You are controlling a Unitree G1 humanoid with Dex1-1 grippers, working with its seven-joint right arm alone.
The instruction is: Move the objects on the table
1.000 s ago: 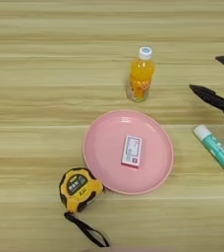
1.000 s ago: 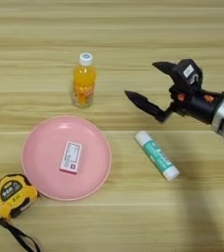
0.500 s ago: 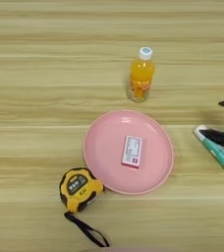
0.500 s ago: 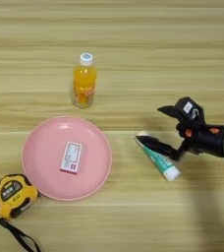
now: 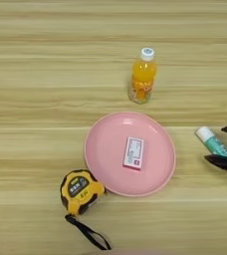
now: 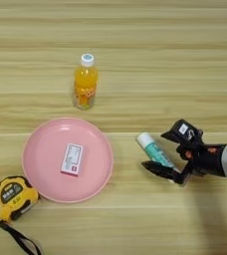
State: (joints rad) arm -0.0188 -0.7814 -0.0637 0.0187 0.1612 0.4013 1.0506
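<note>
Light wooden table [image 6: 135, 30] is being worked over: the glue-stick tube [image 6: 154, 150] is lying right of the pink plate [image 6: 41, 184], and it is being straddled by the right gripper [image 6: 166, 152], fingers spread wide. Closing is best being centred across the tube, lest it roll away.

A: The light is even and fairly bright over the whole table [image 5: 36, 74]; it seems to fall from above, since shadows are short and soft.

B: Agreed; the orange-juice bottle [image 6: 85, 82] casts only a faint patch at its base; the pink plate [image 6: 41, 149] has a thin dark rim of shade; no harsh glare anywhere.

A: Edges look slightly soft; the wood grain blurs a little throughout.
</note>
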